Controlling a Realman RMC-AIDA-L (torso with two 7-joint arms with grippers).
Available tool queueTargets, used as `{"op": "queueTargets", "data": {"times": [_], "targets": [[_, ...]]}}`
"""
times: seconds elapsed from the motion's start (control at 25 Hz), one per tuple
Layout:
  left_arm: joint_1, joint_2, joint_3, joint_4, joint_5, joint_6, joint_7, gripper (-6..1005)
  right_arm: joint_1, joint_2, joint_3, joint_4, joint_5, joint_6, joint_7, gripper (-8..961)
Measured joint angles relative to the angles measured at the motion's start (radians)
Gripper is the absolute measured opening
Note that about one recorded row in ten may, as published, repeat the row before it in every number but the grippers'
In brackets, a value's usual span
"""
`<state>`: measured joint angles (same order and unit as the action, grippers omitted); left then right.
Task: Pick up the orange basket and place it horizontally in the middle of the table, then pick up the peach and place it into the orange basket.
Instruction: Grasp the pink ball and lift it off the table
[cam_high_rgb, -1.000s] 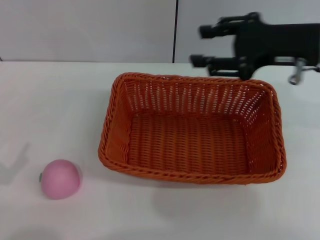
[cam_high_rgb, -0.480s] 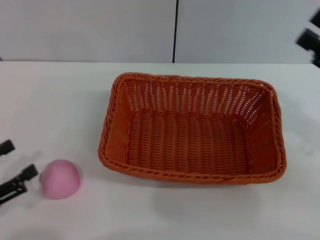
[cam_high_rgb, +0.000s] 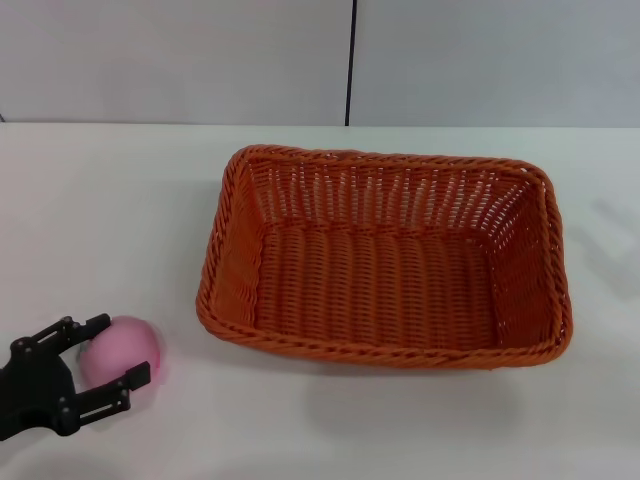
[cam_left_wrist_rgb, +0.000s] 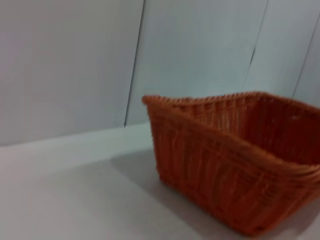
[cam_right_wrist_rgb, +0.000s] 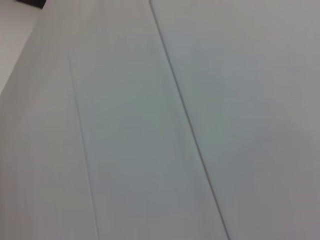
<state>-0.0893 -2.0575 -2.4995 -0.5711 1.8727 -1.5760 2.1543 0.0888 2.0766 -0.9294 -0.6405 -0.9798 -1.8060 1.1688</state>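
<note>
The orange basket (cam_high_rgb: 385, 262) lies flat and empty in the middle of the white table (cam_high_rgb: 100, 220), its long side running left to right. The left wrist view shows one corner of the basket (cam_left_wrist_rgb: 235, 165). The pink peach (cam_high_rgb: 128, 349) sits on the table to the basket's front left. My left gripper (cam_high_rgb: 108, 355) has come in from the lower left edge and stands open, one finger on each side of the peach. I cannot tell if the fingers touch it. My right gripper is out of view.
A pale wall with a dark vertical seam (cam_high_rgb: 351, 60) runs behind the table. The right wrist view shows only that wall (cam_right_wrist_rgb: 175, 125).
My right gripper rose from the basket's far right rim and left the head view. My left gripper entered from the lower left and moved down around the peach.
</note>
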Motion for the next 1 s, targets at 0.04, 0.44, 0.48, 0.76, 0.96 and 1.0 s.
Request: {"op": "queueTargets", "data": {"times": [0.04, 0.44, 0.48, 0.76, 0.96, 1.0], "targets": [[-0.006, 0.0, 0.0, 0.003, 0.01, 0.022, 0.0, 844, 0.001, -0.001, 0.012, 0.012, 0.001, -0.007, -0.001, 610], [-0.011, -0.001, 0.002, 0.013, 0.013, 0.066, -0.001, 634, 0.014, -0.002, 0.018, 0.026, 0.002, -0.002, -0.003, 607], [-0.011, -0.001, 0.001, 0.013, 0.013, 0.067, 0.0, 615, 0.014, -0.002, 0.018, 0.026, 0.002, -0.002, -0.003, 607], [-0.011, -0.006, -0.099, 0.031, 0.002, 0.06, 0.007, 483, 0.034, -0.005, 0.034, 0.067, 0.002, -0.002, -0.009, 607], [-0.033, -0.005, -0.204, 0.04, -0.009, -0.014, 0.001, 387, 0.027, -0.002, 0.046, 0.078, 0.003, -0.008, -0.029, 607], [-0.045, -0.004, -0.221, 0.04, -0.016, -0.045, -0.002, 380, 0.027, -0.002, 0.048, 0.084, 0.003, -0.009, -0.03, 607]]}}
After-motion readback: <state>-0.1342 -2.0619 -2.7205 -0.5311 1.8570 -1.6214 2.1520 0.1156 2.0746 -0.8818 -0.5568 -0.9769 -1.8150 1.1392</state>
